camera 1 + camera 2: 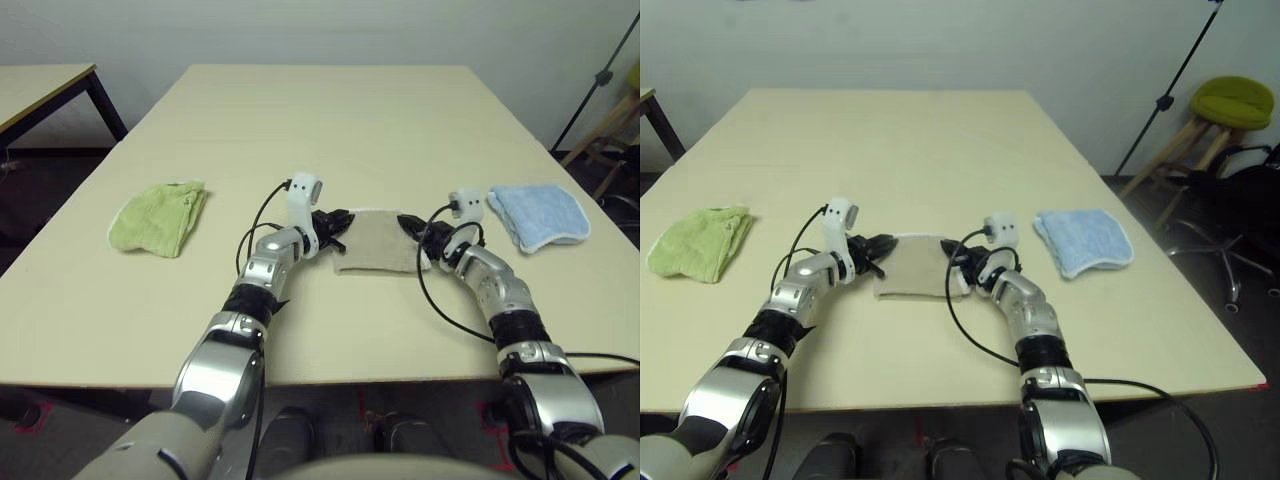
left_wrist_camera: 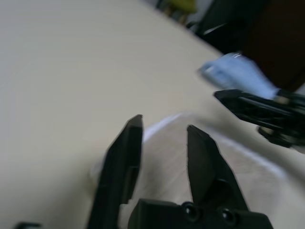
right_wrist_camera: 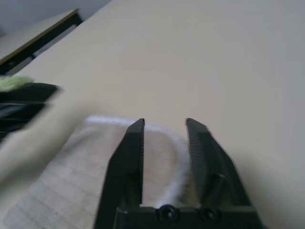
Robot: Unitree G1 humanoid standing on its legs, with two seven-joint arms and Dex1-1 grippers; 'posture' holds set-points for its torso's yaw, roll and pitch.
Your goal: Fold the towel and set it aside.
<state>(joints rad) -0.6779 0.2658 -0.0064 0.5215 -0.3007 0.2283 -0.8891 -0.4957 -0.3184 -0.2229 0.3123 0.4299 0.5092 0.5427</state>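
The towel [image 1: 378, 243] lies folded into a small beige rectangle with white edging, flat on the table [image 1: 330, 120] between my two grippers. My left gripper [image 1: 340, 228] sits at its left edge, fingers apart, with the white edging [image 2: 159, 125] just beyond the tips and nothing held. At the right edge my right gripper [image 1: 410, 225] is open too. Its fingers [image 3: 133, 143] stand apart over the towel's corner [image 3: 164, 152]. The left wrist view also shows the right gripper [image 2: 257, 112] across the towel.
A lime-green cloth [image 1: 160, 217] lies bunched at the table's left and a folded light-blue cloth [image 1: 538, 215] at its right. Another table [image 1: 40, 85] stands off to the far left. A stand and a stool [image 1: 1232, 100] are beyond the right edge.
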